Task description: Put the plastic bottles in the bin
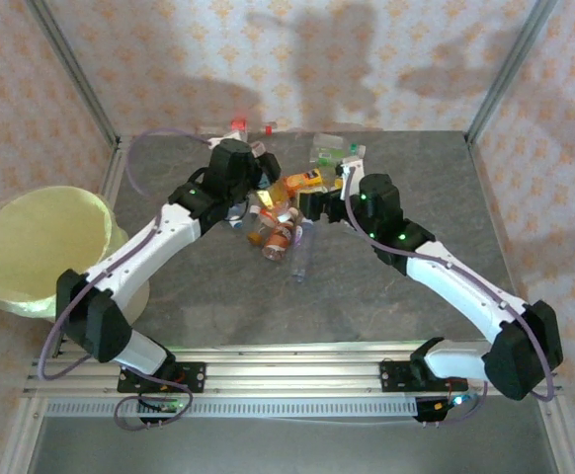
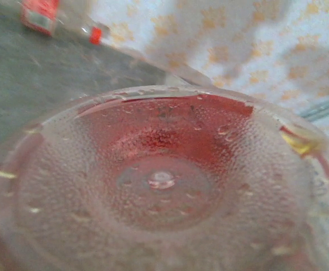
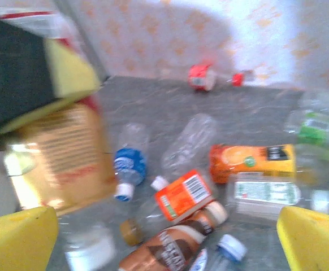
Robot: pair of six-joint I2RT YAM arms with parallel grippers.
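Observation:
Several plastic bottles point(image 1: 280, 222) lie in a heap mid-table. My left gripper point(image 1: 251, 190) is raised over the heap's left side. A clear bottle with red inside point(image 2: 161, 180) sits base-on against its camera and hides its fingers. From the right wrist, one black finger with a yellow pad point(image 3: 68, 73) lies pressed on that bottle's tan label point(image 3: 60, 155). My right gripper point(image 3: 164, 240) hangs open above an orange-labelled bottle point(image 3: 184, 195), a brown-labelled one point(image 3: 167, 251) and a blue-labelled one point(image 3: 129, 164). The pale yellow-green bin point(image 1: 41, 247) stands off the table's left edge.
A red-labelled bottle point(image 1: 236, 125) lies apart at the back wall. An orange juice bottle point(image 3: 252, 161) and a green-labelled one point(image 3: 317, 127) lie on the heap's right. Metal corner posts point(image 1: 70, 69) rise behind. The grey tabletop point(image 1: 396, 296) is bare in front of the heap.

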